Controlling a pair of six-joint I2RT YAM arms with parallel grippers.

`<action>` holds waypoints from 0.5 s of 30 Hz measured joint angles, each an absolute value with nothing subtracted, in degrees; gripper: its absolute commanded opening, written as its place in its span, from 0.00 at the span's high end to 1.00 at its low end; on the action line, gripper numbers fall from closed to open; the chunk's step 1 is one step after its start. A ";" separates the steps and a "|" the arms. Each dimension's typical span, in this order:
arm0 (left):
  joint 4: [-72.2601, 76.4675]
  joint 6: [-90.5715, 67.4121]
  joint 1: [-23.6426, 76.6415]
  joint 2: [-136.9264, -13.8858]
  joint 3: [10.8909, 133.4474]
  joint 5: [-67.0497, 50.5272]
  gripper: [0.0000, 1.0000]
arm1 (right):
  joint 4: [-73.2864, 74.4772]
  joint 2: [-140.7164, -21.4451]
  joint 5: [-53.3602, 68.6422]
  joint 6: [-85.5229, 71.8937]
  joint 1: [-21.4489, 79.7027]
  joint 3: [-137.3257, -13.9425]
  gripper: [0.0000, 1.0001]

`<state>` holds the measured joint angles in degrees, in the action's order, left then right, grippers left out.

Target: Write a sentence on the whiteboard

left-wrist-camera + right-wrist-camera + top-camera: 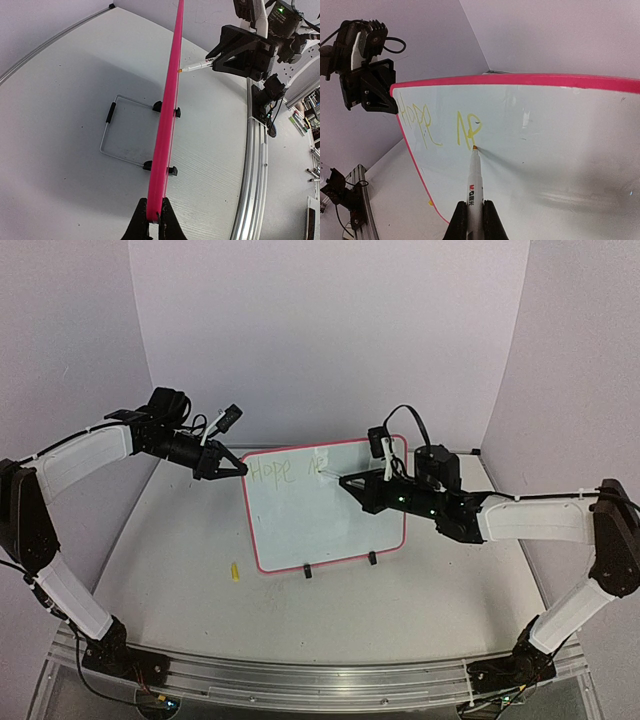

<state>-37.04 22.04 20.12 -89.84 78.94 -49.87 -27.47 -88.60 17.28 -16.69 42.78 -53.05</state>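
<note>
The fingers (pixel 141 227) of the left gripper (pixel 154 219) are seen shut tight on the pink frame at the upper left corner of the whiteboard (pixel 330 525), and nothing else is held by them. The fingers (pixel 489 222) of the right gripper (pixel 474 220) are closed round the barrel of a marker (pixel 474 192), whose tip is pressed to the white face just under the second word. The whiteboard is stood near the middle of the table (pixel 180 570), leaning back, propped on clip feet (pixel 308 571) and a wire stand (pixel 112 132) behind it. The sentence (pixel 422 116) is only begun: "Hope" is written in pale yellow-green, with two letters of a next word beside it

The board is judged light, thin and stiff, with a slick face. On such small feet it could be tipped or slid by pen pressure, so it is best taken by the frame edge, clear of the writing, as is done here. Fresh ink is likely to be smeared if brushed. The marker is judged light and smooth, and best held at mid-barrel

Counted: one whiteboard, one marker, two clip feet, one wire stand, two grippers, one finished word, and one small yellow piece (pixel 233 570) lying on the table, possibly the cap
</note>
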 measured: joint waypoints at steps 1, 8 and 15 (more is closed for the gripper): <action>-37.04 22.04 20.12 -89.84 78.94 -49.87 1.00 | -27.49 -88.60 17.27 -16.71 42.78 -52.91 1.00; -37.04 22.04 20.12 -89.84 78.94 -49.87 1.00 | -27.38 -87.98 16.53 -16.64 42.81 -52.21 1.00; -37.04 22.04 20.12 -89.84 78.94 -49.87 1.00 | -27.11 -86.95 14.96 -16.58 42.81 -51.75 1.00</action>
<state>-37.04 22.04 20.12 -89.84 78.94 -49.87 -27.11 -86.95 14.96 -16.58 42.81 -51.75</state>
